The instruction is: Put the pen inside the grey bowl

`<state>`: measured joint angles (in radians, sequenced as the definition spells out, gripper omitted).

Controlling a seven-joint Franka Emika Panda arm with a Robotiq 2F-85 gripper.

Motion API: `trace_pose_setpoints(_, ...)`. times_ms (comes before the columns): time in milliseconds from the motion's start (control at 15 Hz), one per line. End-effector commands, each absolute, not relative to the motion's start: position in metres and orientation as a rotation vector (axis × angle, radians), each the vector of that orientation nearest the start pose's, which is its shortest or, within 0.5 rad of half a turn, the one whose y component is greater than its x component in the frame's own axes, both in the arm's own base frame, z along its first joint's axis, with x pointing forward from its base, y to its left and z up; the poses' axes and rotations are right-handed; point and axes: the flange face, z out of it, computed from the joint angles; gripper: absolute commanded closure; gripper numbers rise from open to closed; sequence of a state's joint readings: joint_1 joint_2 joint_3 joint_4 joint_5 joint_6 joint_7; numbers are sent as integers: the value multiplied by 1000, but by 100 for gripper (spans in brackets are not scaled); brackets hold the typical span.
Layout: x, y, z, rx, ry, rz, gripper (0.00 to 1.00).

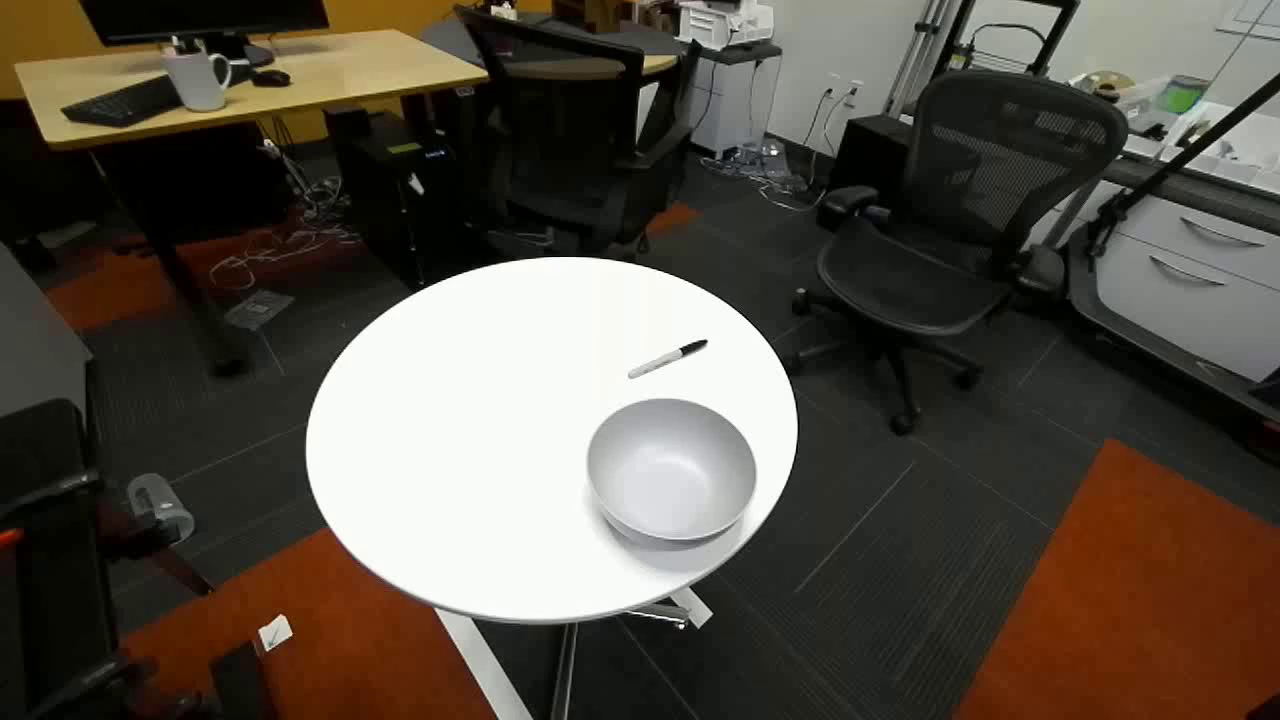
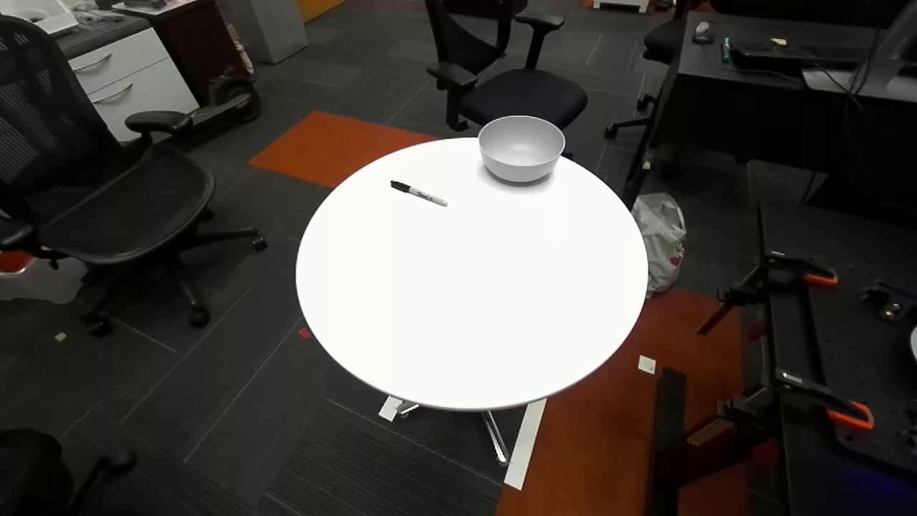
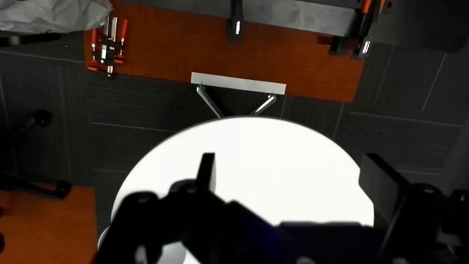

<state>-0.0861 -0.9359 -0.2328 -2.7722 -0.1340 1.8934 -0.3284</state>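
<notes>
On the white table (image 2: 466, 287), saw the pen (image 2: 419, 193) lying left of the grey bowl (image 2: 521, 149) in an exterior view; found the gripper (image 3: 288, 167) empty, spread wide; judged pickup and placing both undone.

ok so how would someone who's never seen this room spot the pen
Find the round white table, then the grey bowl sitting near its edge. Close beside that bowl, not touching it, the pen lies flat on the table. It is slim and straight, with a pale barrel and a black cap, unlike the wide, round, all-grey bowl.
</notes>
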Motion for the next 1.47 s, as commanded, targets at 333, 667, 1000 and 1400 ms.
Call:
trace_pose_setpoints(333, 268, -96, 457, -3089, -213, -94, 0)
trace_pose_setpoints(667, 329, -88, 477, -3181, -245, -111, 0)
trace_pose_setpoints(1000, 412, -90, 481, -3258, -271, -202, 0)
trace_pose_setpoints(1400, 511, -92, 439, -3199, -225, -335, 0)
